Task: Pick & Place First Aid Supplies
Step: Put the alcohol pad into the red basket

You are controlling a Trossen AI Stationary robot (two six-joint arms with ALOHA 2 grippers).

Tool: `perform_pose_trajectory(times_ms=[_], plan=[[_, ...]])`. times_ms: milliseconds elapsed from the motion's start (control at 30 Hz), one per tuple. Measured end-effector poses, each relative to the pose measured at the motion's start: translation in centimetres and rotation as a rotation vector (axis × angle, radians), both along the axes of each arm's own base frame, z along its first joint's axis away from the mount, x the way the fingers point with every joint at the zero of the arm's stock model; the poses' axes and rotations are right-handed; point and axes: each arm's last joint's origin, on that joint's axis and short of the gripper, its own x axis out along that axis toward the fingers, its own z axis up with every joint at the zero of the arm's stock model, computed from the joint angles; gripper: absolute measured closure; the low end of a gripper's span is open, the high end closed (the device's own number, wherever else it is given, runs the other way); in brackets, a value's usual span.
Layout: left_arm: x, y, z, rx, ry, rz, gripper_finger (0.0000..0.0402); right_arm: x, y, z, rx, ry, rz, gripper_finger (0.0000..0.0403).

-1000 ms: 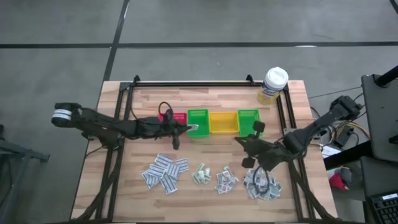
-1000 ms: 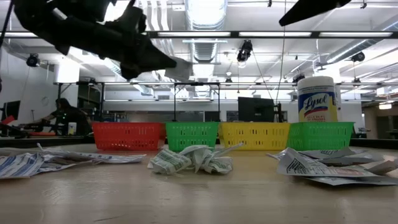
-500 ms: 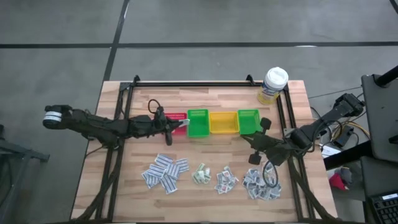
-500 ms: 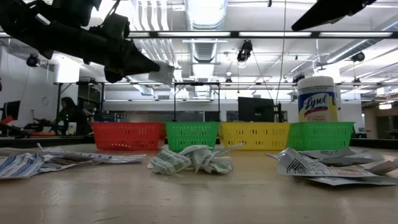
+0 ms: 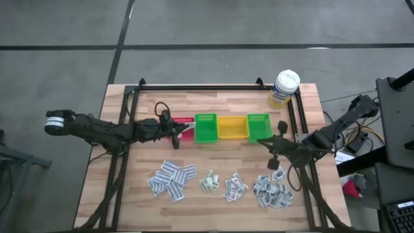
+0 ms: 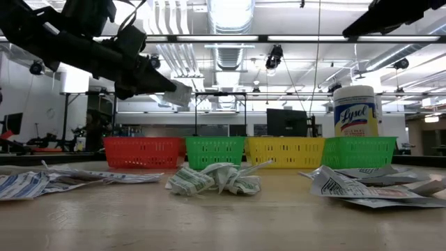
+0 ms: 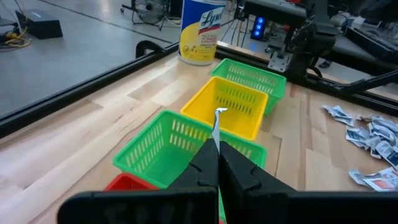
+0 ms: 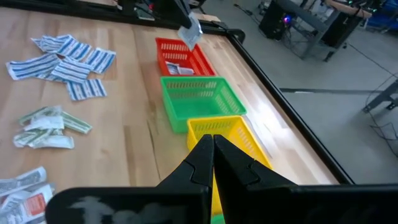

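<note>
Left fingers (image 5: 182,130) clenched on a packet (image 6: 182,93), right fingers (image 5: 279,139) clenched empty, over wooden table (image 5: 155,155).

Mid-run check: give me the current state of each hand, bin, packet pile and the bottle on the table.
Left hand: shut on a packet, above the red bin.
Right hand: shut, empty, near the right green bin.
Red bin: holds a packet.
Left green bin: looks empty.
Yellow bin: looks empty.
Packet piles: four, loose on the table.
Bottle: upright, capped.

Even, bright overhead light, soft shadows; ceiling lamps (image 6: 228,12) glare, and far background looks perhaps slightly blurred.
</note>
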Motion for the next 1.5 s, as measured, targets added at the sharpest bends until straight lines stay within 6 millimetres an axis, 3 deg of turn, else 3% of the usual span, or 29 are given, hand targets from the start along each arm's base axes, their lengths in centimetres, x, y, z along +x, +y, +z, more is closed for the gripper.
perform_pose_trajectory(times_ms=[400,700,1267,1500], plan=[[0.2,0.0,0.5,0.001,-0.011,-0.016,0.0401,-1.5,-1.1,-1.0,0.034,-0.121,0.18,0.0394],[0.6,0.0,1.2,0.014,-0.005,-0.025,0.0401,-1.7,-2.5,-1.4,0.055,-0.153,0.208,0.0394],[0.5,1.0,0.5,-0.004,0.204,0.019,0.0401,-2.8,-3.3,-0.6,0.057,-0.278,0.292,0.0394],[0.0,1.3,-0.3,-0.097,0.315,0.086,0.0401,-2.9,-3.3,-0.9,0.057,-0.274,0.292,0.0394]])
